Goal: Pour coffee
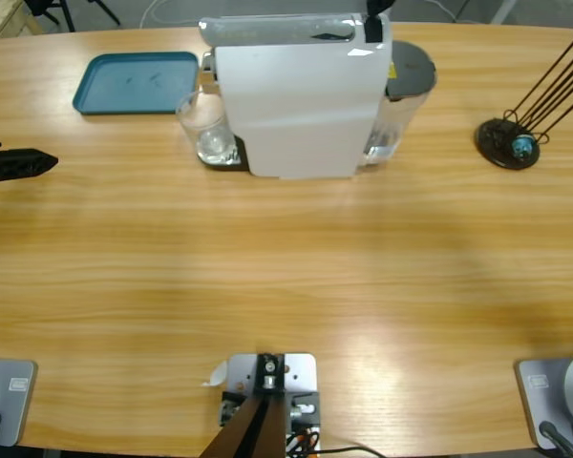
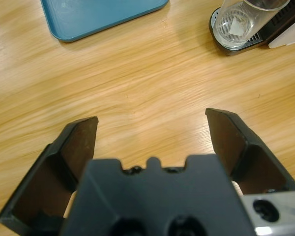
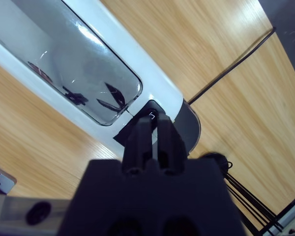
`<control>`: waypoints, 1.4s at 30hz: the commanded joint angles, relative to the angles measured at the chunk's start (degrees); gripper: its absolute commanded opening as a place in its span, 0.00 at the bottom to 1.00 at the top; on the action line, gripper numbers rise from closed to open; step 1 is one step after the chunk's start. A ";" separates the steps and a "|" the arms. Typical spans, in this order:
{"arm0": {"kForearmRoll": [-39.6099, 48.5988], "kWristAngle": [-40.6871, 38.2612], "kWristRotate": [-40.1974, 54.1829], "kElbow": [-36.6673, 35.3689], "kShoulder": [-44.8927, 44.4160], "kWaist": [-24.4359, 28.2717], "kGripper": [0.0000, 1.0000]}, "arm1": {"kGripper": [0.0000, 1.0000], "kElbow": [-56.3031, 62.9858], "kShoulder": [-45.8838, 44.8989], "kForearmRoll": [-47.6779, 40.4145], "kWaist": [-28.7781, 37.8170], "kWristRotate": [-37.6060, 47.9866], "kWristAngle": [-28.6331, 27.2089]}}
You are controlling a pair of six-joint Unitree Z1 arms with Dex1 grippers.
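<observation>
I keep my right gripper (image 3: 151, 129) pinched closed, its tips down on the black button (image 3: 151, 114) atop the white coffee machine (image 1: 296, 105), so the closed jaws act as one fingertip to start the brew. My left gripper (image 2: 152, 125) hangs spread wide and empty over bare table (image 1: 286, 277), with the glass (image 2: 243, 22) at its three o'clock under the spout, ready to catch. I can't yet make out coffee in it. The teal tray (image 1: 134, 81) sits at the machine's nine o'clock.

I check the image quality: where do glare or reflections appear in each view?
Right wrist view: bright glare and dark reflections on the white machine's glossy top panel. High view: soft sheen on the wooden table. Left wrist view: faint highlights on the clear glass tumbler.
</observation>
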 commanded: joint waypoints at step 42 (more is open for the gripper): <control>-1.64 -0.09 -0.81 2.84 -1.37 0.15 0.95 | 1.00 36.92 -27.89 -18.96 1.12 4.04 -1.58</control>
